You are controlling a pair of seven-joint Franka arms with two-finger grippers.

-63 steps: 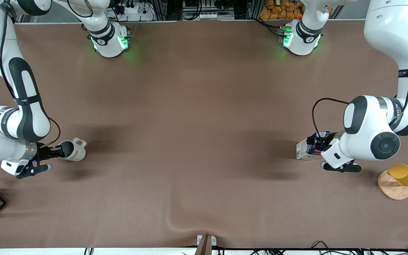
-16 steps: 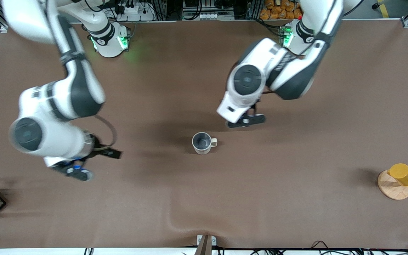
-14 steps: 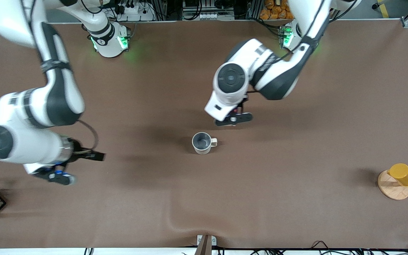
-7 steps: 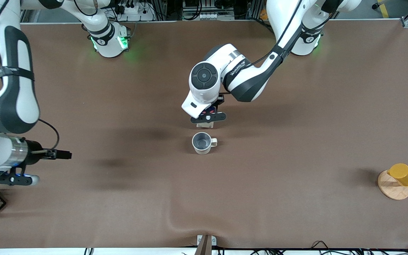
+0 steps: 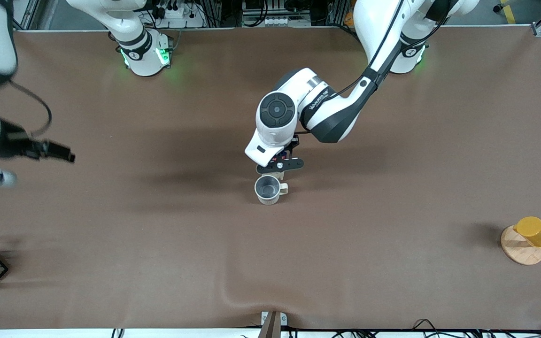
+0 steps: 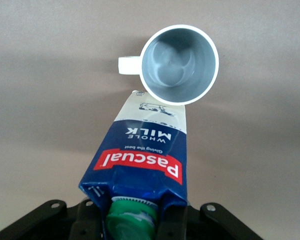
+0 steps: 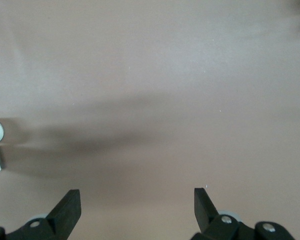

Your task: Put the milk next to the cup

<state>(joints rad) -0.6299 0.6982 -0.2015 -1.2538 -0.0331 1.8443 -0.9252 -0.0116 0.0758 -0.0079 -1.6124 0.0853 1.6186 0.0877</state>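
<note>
While left gripper point(image 5: 277, 165) clamped on milk point(image 6: 140, 162) by its capped top, just beside cup point(image 5: 267, 189) mid-table, in placing step: needs lowering till carton base sits flat, then release; right gripper point(image 7: 135, 212) spread wide, empty, moving at right arm's end.

High front camera over whole table point(image 5: 392, 211); wrist cameras close, downward; cup point(image 5: 267, 189) point(image 6: 179, 64) shared.
</note>
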